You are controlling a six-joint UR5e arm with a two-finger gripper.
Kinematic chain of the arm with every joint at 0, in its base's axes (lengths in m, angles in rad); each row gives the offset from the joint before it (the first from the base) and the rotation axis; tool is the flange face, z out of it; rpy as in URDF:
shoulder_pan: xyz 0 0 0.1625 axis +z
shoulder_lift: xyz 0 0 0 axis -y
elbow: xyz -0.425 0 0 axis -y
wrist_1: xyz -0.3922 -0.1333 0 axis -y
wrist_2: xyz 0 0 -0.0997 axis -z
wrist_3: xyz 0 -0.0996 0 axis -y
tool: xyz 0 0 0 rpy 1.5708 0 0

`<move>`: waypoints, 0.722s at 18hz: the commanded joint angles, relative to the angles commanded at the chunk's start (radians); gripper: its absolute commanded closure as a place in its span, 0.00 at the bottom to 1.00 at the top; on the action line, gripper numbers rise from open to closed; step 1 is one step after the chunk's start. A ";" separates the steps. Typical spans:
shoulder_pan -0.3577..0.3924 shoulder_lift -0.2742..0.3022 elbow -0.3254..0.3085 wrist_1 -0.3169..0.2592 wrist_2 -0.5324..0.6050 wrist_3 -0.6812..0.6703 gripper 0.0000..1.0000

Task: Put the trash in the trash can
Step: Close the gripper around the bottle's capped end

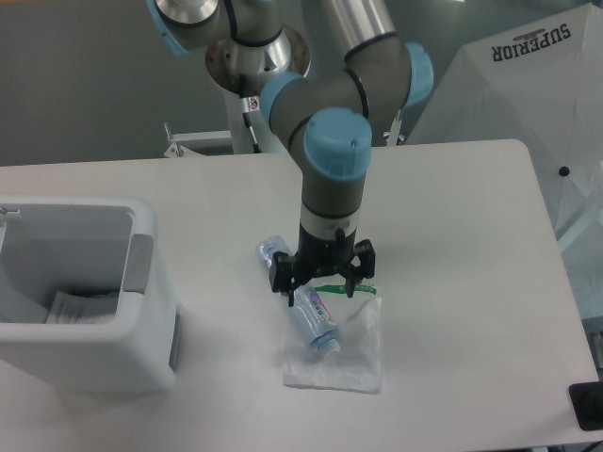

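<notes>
Bottle (pixel 300 303) lay on tabletop (pixel 452 235), well right of trash can (pixel 85 292), long axis running diagonally from upper left to lower right, cap end resting on white sheet (pixel 344 353). End effector (pixel 318 290) directly above bottle's middle, fingers spread either side across that axis, released, gripping nothing. Arm came down near-vertical from elbow above, wrist pointing straight at tabletop. Sheet's green strip just right of bottle. Likely next: closing on bottle's mid-body.

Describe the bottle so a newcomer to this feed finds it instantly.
Start at the white trash can on the table's left, then look right to the gripper at mid-table. The bottle lies right under it, slanting onto a flat white sheet. It alone is clear, crushed plastic with a bluish label.
</notes>
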 joint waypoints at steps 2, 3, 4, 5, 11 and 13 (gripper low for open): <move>0.000 -0.029 0.006 0.012 0.014 -0.002 0.00; 0.000 -0.041 0.014 0.026 0.029 -0.005 0.00; -0.008 -0.049 0.017 0.037 0.034 -0.017 0.00; -0.012 -0.054 0.017 0.040 0.035 -0.024 0.00; -0.014 -0.107 0.041 0.043 0.067 -0.054 0.00; -0.015 -0.120 0.041 0.054 0.083 -0.064 0.00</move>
